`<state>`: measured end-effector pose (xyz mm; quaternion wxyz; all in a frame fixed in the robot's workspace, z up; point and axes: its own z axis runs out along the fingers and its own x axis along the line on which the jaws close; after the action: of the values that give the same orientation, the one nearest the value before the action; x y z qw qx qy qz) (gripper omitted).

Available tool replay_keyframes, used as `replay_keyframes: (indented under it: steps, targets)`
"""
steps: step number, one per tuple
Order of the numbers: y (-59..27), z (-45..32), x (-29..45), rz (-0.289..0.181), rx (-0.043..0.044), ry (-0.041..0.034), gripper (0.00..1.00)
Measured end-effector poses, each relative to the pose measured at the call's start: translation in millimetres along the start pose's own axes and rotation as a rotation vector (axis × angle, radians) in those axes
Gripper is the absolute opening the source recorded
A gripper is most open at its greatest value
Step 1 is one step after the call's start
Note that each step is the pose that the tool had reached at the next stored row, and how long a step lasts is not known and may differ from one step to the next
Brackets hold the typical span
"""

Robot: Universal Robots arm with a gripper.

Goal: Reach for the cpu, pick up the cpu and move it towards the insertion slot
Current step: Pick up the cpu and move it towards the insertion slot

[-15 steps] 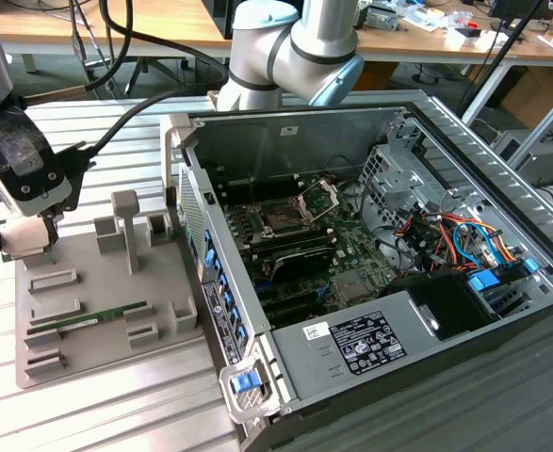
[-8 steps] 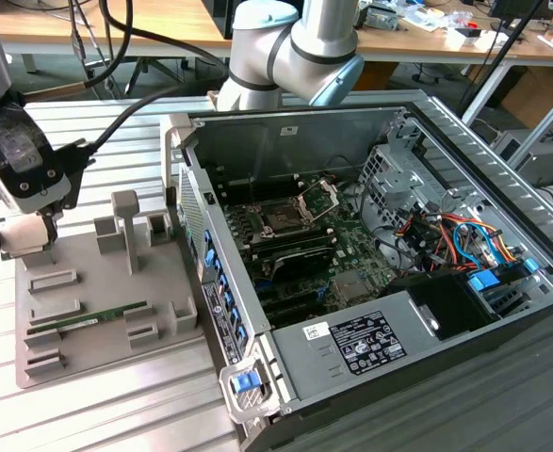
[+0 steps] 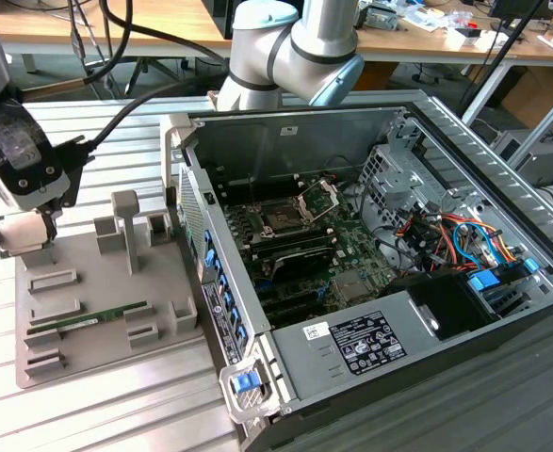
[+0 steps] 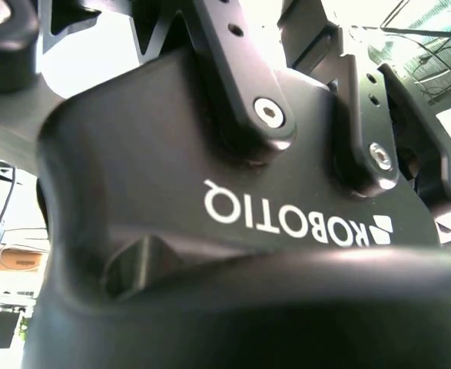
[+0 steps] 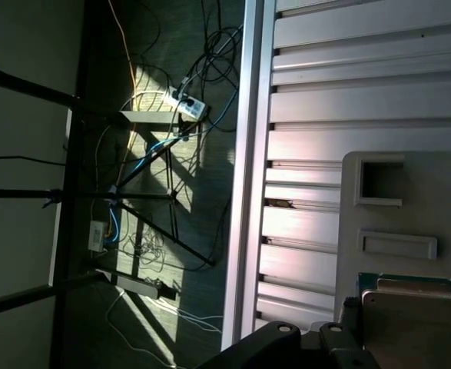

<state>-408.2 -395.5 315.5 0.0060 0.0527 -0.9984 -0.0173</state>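
Observation:
In the exterior view my gripper (image 3: 26,237) hangs low over the far corner of a grey fixture plate (image 3: 116,353), at the exterior view's left. The cpu (image 5: 416,327) appears in the first wrist view as a dark grey-brown square with a green rim, right beside the gripper's black linkage (image 5: 302,338). It is held, not lying on the plate. The insertion slot (image 3: 281,219) is a dark square socket on the green board inside the open computer case, with its silver frame (image 3: 318,195) hinged up. The gripper's black body (image 4: 233,207) shows close up in the second wrist view.
A long green memory stick (image 3: 88,318) lies in the fixture plate, and grey posts (image 3: 125,226) stand on it. The case wall (image 3: 205,282) rises between plate and socket. A power supply (image 3: 370,341) and coloured cables (image 3: 455,240) occupy the case's right side. An arm's base (image 3: 290,47) stands behind.

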Motion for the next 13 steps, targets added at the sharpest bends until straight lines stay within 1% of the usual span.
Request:
replay_keyframes:
  steps: [13]
  targets:
    - [0.2, -5.8, 0.1, 0.0, 0.0, 0.0001, 0.55]
